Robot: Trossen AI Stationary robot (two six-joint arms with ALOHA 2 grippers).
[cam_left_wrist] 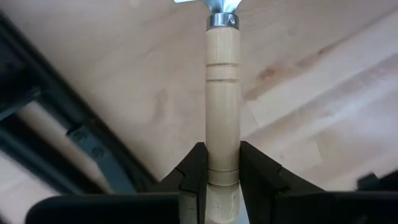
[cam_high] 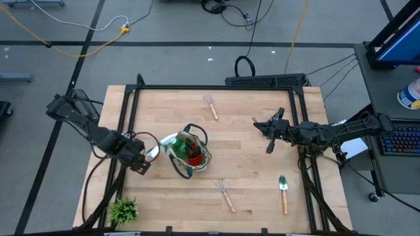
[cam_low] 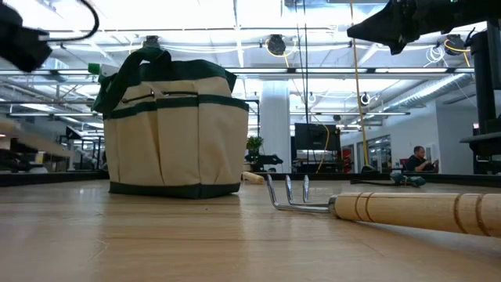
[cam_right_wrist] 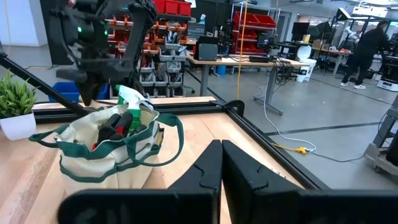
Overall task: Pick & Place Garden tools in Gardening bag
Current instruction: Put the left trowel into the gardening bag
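Two grippers were over the table. The left gripper (cam_left_wrist: 222, 180) had its fingers clamped on the wooden handle of a metal-headed tool (cam_left_wrist: 222, 99), whose head pointed away from it toward the gardening bag (cam_high: 190, 154) just beside it. The right gripper (cam_right_wrist: 221, 163) hung pinched together on nothing, well apart from the bag, with a trowel (cam_high: 283, 193) and two rakes (cam_high: 225, 195) lying on the table (cam_high: 249, 157) around it
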